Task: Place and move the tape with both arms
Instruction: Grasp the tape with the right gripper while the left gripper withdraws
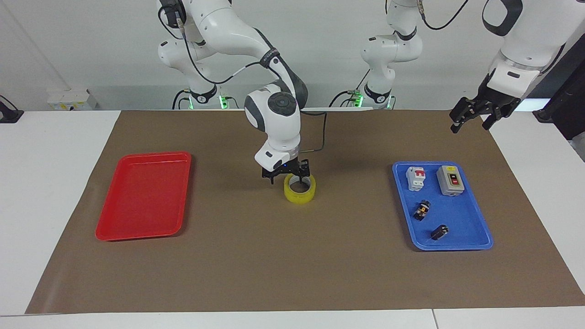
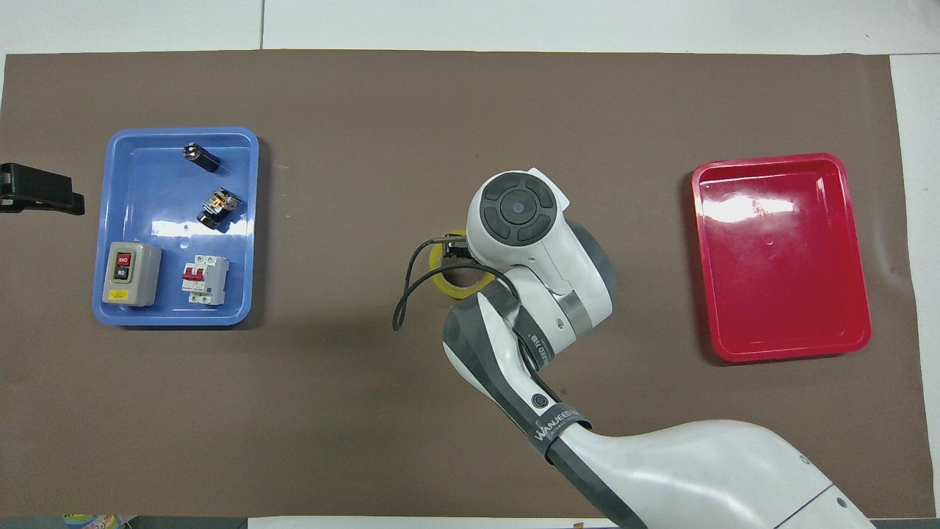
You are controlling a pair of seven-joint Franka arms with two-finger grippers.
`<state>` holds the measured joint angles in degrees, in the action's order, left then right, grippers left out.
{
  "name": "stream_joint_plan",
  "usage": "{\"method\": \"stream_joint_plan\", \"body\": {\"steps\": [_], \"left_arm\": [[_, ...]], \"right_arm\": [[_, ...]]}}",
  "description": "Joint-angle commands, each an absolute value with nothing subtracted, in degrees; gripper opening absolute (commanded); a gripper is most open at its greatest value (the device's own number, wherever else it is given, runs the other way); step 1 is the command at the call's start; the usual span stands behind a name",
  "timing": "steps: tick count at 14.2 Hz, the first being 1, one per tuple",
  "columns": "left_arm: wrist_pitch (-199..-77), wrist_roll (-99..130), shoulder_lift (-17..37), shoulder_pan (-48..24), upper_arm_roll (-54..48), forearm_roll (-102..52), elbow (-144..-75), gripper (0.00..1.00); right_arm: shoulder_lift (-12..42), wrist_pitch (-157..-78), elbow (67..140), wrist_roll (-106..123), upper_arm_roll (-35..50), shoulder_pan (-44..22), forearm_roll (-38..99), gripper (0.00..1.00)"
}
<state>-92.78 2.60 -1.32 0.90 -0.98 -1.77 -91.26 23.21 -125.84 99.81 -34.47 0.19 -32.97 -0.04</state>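
Observation:
The yellow tape roll [image 1: 300, 193] lies flat on the brown mat in the middle of the table. In the overhead view only a yellow crescent of it [image 2: 440, 278] shows beside the right arm's wrist. My right gripper [image 1: 287, 177] is down almost at the tape and open. One finger is just above the roll's hole and the other outside its wall, toward the red tray. My left gripper [image 1: 471, 119] is open and empty, raised over the mat's edge at the left arm's end of the table. Its tip shows in the overhead view [image 2: 40, 197].
An empty red tray [image 1: 141, 196] lies at the right arm's end of the mat. A blue tray [image 1: 459, 217] at the left arm's end holds a white breaker [image 1: 416, 177], a grey switch box [image 1: 450, 180] and two small black parts.

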Motion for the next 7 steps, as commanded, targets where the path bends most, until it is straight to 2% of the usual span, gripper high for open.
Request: {"method": "stream_joint_plan", "body": {"steps": [1,2,7], "left_arm": [[-89.92,0.71,0.71,1.93,-1.49,-3.6,-88.5,1.0],[-88.96,-0.25,-0.6,1.67,-1.58,-3.6,-90.59,1.0],[-88.77,-0.53,-3.34,1.32,-1.67,-3.6,-94.39,1.0]], "right_arm": [[22.06,-131.03,105.02,-35.6,0.0,-33.14,-0.97,1.0],[22.15,-132.26,105.55,-35.6,0.0,-33.13,-0.97,0.99],[22.15,-132.54,106.17,-35.6,0.0,-33.22,-0.97,0.62]]}}
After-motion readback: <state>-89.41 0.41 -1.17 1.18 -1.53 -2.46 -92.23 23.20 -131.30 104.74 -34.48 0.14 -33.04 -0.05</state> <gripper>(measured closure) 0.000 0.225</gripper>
